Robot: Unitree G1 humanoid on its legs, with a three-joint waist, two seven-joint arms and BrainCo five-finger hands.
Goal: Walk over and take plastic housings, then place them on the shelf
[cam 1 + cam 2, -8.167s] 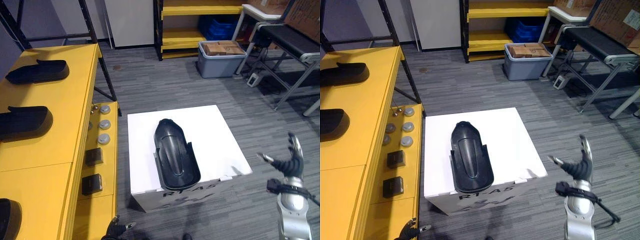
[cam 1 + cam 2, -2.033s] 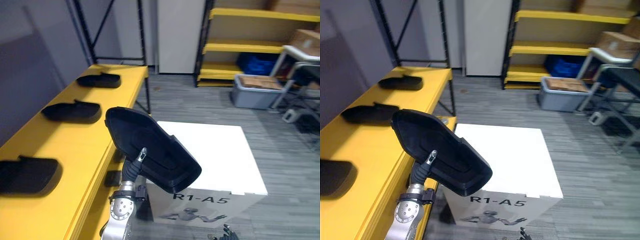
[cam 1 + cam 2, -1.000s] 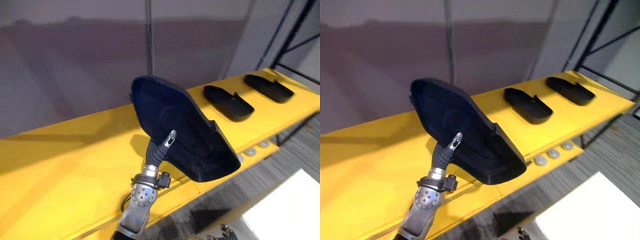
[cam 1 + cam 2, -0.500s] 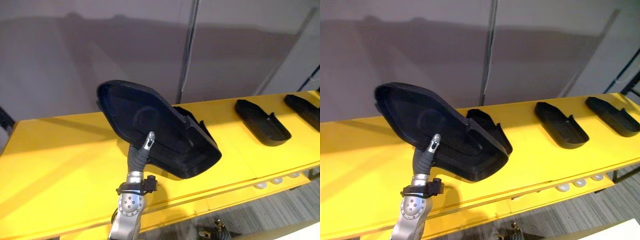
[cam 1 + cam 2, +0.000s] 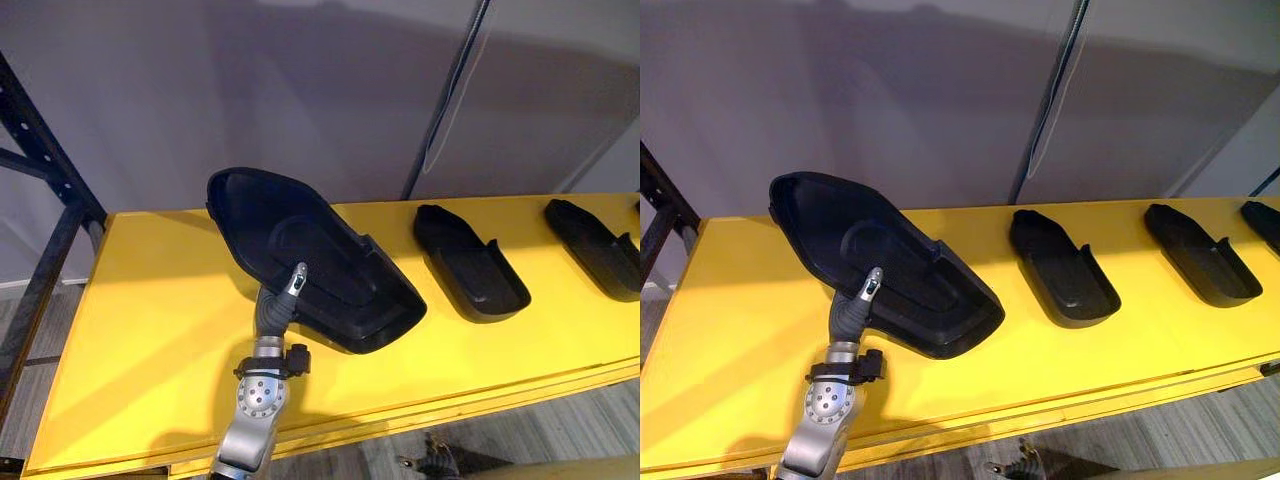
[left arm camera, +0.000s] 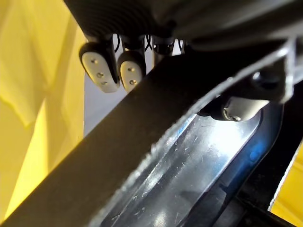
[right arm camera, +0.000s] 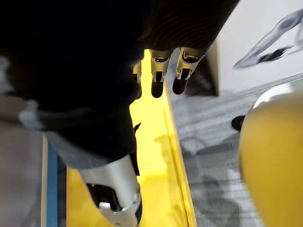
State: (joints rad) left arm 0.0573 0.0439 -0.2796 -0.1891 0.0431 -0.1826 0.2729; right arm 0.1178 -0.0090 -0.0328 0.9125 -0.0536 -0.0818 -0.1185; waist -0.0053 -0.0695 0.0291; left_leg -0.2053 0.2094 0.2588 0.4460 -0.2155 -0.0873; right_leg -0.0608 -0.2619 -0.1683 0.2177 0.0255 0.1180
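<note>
- The left hand (image 5: pixel 275 308) is raised in front of the robot and is closed on the black plastic housing (image 5: pixel 300 245); in the left wrist view its fingers (image 6: pixel 99 66) lie on one side of the housing's wall and its thumb (image 6: pixel 236 109) presses on the other side, so the wall is pinched between them
- The black plastic housing is tilted, with its tapered end up and toward the wall and its wide end lower and toward the robot's right; its hollow side faces the camera; it is over the yellow shelf (image 5: pixel 150 300), near the shelf's left end; whether its low end touches the shelf I cannot tell
- A second housing (image 5: pixel 470 265) lies flat on the yellow shelf just to the right of the held one, hollow side up; a third housing (image 5: pixel 595 245) lies further right, apart from it; the end of a fourth housing (image 5: pixel 1265 222) shows at the far right edge
- The right hand (image 7: pixel 159 75) hangs low beside the front edge of the shelf, over the grey floor (image 5: pixel 560 440); its fingers are loose and nearly straight, and it holds nothing
- Behind the shelf stands a grey wall (image 5: pixel 250 90); a black rack post (image 5: pixel 40 150) rises at the left
</note>
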